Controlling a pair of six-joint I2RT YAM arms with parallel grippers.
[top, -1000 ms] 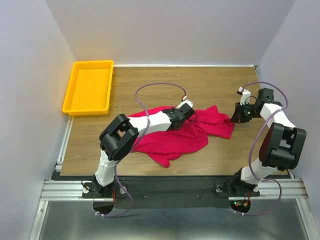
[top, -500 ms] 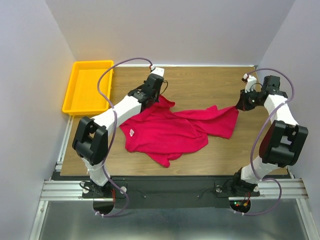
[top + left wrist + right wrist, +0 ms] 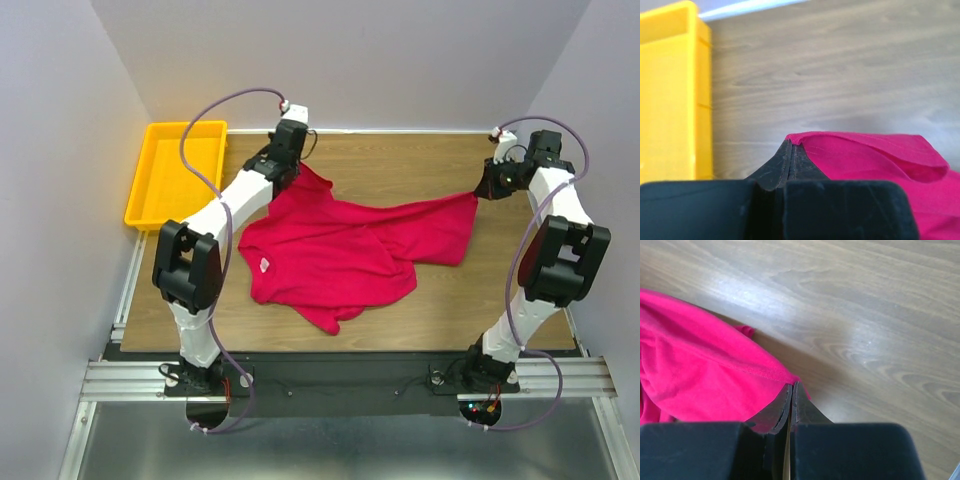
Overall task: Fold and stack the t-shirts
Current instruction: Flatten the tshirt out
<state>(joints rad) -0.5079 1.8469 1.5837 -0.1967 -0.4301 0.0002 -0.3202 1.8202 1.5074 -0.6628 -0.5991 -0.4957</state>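
Observation:
The crimson-red t-shirt [image 3: 340,245] lies rumpled across the middle of the wooden table, its small white label [image 3: 264,265] showing near the left. My left gripper [image 3: 296,170] is shut on a corner of the shirt at the back left, near the yellow tray; the left wrist view shows the jaws [image 3: 791,145] pinching the red hem [image 3: 865,155]. My right gripper [image 3: 482,191] is shut on the shirt's far right corner; the right wrist view shows the jaws [image 3: 792,386] closed on the hem [image 3: 705,370]. The fabric is stretched between the two grippers.
A yellow plastic tray [image 3: 178,172] stands empty at the back left corner and also shows in the left wrist view [image 3: 670,95]. Grey walls close in the table on three sides. Bare wood [image 3: 400,160] lies behind the shirt.
My left gripper has carried its shirt corner from the table's middle to the back left. My right gripper has pulled its corner back and right. The shirt has spread wider.

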